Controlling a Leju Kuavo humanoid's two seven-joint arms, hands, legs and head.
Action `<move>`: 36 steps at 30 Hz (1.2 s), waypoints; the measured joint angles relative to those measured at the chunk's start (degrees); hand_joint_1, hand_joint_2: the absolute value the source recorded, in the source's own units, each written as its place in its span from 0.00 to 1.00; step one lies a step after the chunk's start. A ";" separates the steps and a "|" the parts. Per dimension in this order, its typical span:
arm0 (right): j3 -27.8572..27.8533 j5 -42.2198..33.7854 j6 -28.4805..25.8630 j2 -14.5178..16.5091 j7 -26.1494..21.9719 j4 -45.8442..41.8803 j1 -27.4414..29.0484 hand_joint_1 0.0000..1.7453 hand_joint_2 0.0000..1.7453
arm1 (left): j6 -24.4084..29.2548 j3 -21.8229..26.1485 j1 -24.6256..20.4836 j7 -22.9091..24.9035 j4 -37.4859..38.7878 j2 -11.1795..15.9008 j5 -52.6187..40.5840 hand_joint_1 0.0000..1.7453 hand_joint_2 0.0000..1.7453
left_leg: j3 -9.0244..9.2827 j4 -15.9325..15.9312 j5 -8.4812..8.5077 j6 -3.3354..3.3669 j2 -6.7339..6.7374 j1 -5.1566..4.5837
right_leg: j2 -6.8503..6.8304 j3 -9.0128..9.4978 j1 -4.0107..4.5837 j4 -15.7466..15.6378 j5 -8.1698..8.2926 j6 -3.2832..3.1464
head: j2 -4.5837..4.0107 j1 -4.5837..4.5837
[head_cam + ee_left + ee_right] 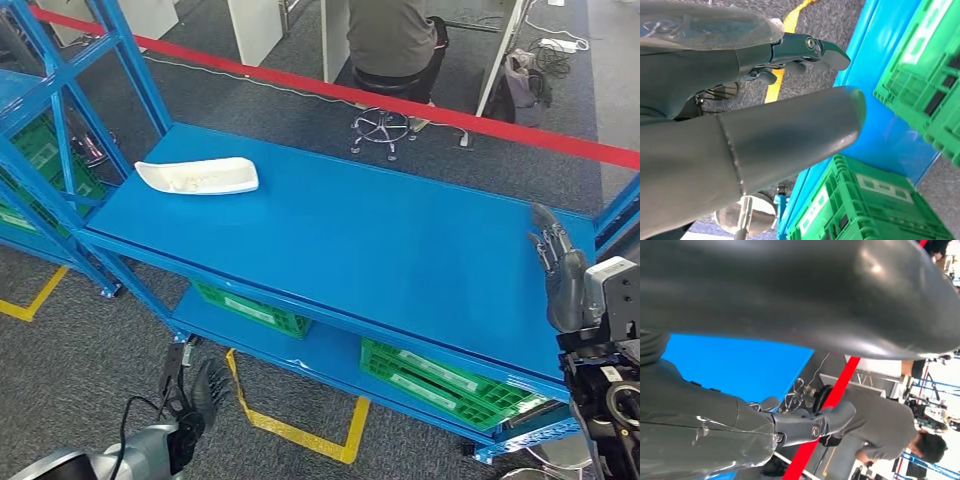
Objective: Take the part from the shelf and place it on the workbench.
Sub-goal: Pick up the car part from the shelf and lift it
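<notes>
Facing the blue shelf (362, 240) from above, you have the white part (198, 177) lying flat on its top deck, toward the far left end, well apart from both hands. It is a long, shallow, tray-like piece, pale and glossy, tapering to a point at its left tip and squared off at its right end; its long axis runs roughly along the length of the shelf. The left hand (198, 398) hangs low in front of the shelf, below deck level, its fingers spread and holding nothing. The right hand (557, 270) is raised at the shelf's right end, fingers loosely apart and empty, just over the deck's edge. Judged from this, the left hand looks the nearer of the two to the part, which lies up and forward of it, while the right would have to cross nearly the whole deck. Green crates (441, 385) sit on the lower level under the deck. Beyond a red barrier tape (423, 108), a person (392, 40) sits on a wheeled stool. The bench meant to receive the part cannot be picked out here.
</notes>
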 joint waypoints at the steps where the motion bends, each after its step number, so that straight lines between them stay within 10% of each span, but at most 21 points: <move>1: 0.10 0.00 0.00 -0.05 0.01 0.07 -0.13 0.00 0.00 | 0.00 0.00 -0.02 -0.01 0.00 -0.04 -0.01 0.00 0.00 | 0.33 -0.34 0.11 0.19 -0.19 0.22 | 0.41 -1.01 0.01 2.32 -1.36 0.21 | 0.00 0.21; 4: 0.39 0.00 0.21 -0.21 0.30 0.45 -0.31 0.00 0.00 | 0.00 0.00 -0.02 -0.01 0.00 -0.14 -0.03 0.00 0.00 | 0.64 -0.46 0.07 0.48 -0.84 0.34 | 1.44 -6.89 -0.06 14.53 -6.57 0.60 | 0.00 0.96; 6: 0.54 0.00 0.64 -0.23 0.75 0.81 -0.35 0.00 0.00 | 0.00 0.00 0.11 -0.01 0.00 -0.20 -0.05 0.00 0.00 | 0.70 -0.35 -0.03 0.49 -1.43 0.35 | 1.52 -8.51 -0.09 17.08 -6.26 0.75 | 0.00 1.04; 11: 1.31 0.26 2.26 -0.23 1.87 1.89 -1.79 0.00 0.00 | -0.03 0.00 0.09 -0.01 0.00 -0.36 -0.08 0.00 0.00 | 0.63 0.55 -0.57 -0.25 -2.78 0.34 | 2.78 -0.23 -0.22 -0.48 1.75 0.08 | 0.00 1.15; 30: 4.60 1.15 1.73 -0.23 0.91 4.33 -3.92 0.00 0.00 | 0.16 0.00 0.35 -0.20 -0.01 0.21 0.03 0.00 0.00 | 0.77 -0.35 -0.41 -0.09 -3.04 0.78 | 2.71 0.33 0.43 -1.59 1.34 -0.30 | 0.00 0.92; 36: 5.21 1.31 1.21 -0.23 0.45 4.33 -3.90 0.00 0.00 | 0.22 0.00 0.55 -0.43 0.00 0.14 0.06 0.00 0.00 | 2.17 -1.60 -0.31 -0.32 -3.62 1.61 | 2.25 -8.23 -0.45 15.83 -5.95 1.29 | 0.00 1.56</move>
